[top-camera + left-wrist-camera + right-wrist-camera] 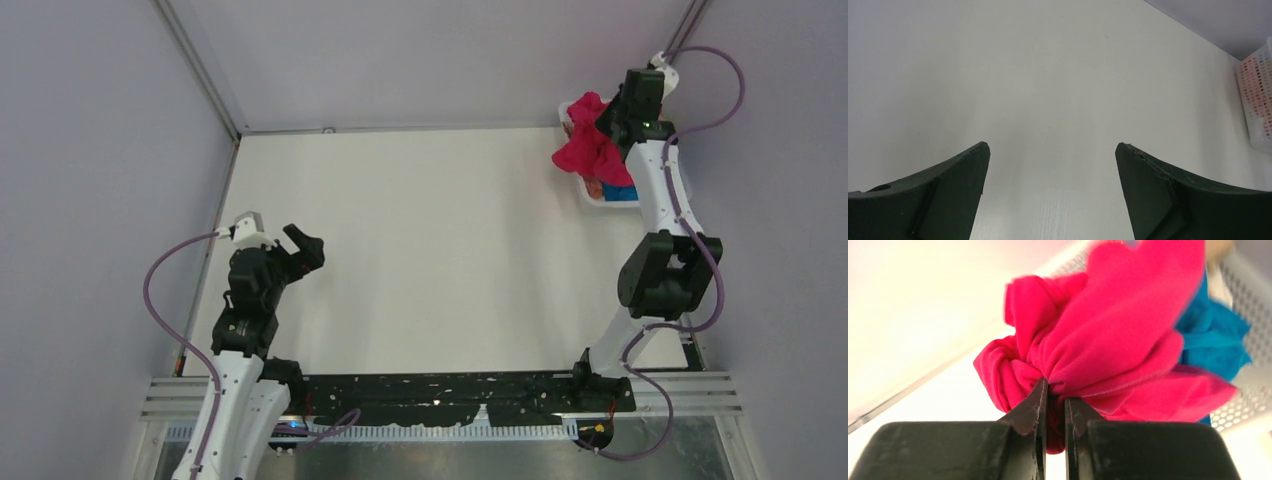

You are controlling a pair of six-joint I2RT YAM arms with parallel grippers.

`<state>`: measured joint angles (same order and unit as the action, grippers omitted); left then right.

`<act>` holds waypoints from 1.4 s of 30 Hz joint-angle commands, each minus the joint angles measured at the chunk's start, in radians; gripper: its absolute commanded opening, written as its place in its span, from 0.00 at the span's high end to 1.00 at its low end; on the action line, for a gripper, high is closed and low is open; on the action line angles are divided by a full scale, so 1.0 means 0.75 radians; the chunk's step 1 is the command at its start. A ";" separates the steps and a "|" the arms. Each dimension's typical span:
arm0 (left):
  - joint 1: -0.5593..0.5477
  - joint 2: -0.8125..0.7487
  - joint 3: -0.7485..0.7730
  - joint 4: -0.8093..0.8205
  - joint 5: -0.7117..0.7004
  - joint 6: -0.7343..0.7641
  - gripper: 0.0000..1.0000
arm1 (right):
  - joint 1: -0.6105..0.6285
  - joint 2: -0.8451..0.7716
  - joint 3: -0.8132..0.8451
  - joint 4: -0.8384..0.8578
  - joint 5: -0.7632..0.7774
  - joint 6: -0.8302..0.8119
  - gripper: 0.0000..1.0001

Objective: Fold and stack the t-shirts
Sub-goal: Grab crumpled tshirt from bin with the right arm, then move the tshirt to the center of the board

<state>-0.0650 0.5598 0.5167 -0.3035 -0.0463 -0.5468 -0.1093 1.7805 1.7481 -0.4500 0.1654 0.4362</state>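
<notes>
My right gripper (1055,395) is shut on a bunched fold of the crimson-pink t-shirt (1118,335) and holds it up over the white lattice basket (592,198) at the far right; in the top view the shirt (588,148) hangs in a crumpled bundle beside the wrist. The blue t-shirt (1213,342) lies in the basket behind it and shows as a blue patch in the top view (620,193). A small beige bit (1219,246) shows at the top edge, too blurred to name. My left gripper (1052,150) is open and empty over bare table at the near left (300,250).
The white table (430,250) is walled by grey panels at the back and both sides. The basket's lattice wall shows at the right edge of the left wrist view (1255,95). A black rail (450,390) runs along the near edge between the arm bases.
</notes>
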 commanded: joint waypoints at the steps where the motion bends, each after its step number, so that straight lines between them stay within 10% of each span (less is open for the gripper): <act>1: 0.005 -0.008 0.006 0.082 0.056 0.005 0.01 | 0.024 -0.328 0.147 0.158 -0.266 -0.173 0.94; 12: 0.005 -0.012 0.003 0.083 0.089 -0.002 0.01 | 0.128 -0.476 0.389 0.270 -0.578 -0.156 0.94; 18: 0.005 -0.006 0.025 0.050 0.107 -0.013 0.01 | 0.472 -0.490 0.407 0.029 -0.686 -0.201 0.94; 32: 0.006 0.023 0.070 -0.076 0.036 -0.076 0.01 | 0.897 -0.718 -0.910 0.413 -0.148 -0.095 0.94; 37: 0.004 0.123 0.075 -0.034 0.175 -0.100 0.01 | 0.900 -0.630 -1.104 0.341 -0.017 -0.153 0.39; 38: 0.004 0.154 0.073 -0.010 0.217 -0.106 0.01 | 0.901 -0.639 -1.105 0.320 0.016 -0.151 0.12; 42: -0.022 0.309 0.087 0.093 0.400 -0.138 0.01 | 0.900 -0.802 -1.165 0.296 0.180 -0.090 0.05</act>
<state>-0.0650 0.7090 0.5400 -0.3317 0.1032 -0.6197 0.5663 1.3228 0.8818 -0.2970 0.1417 0.3286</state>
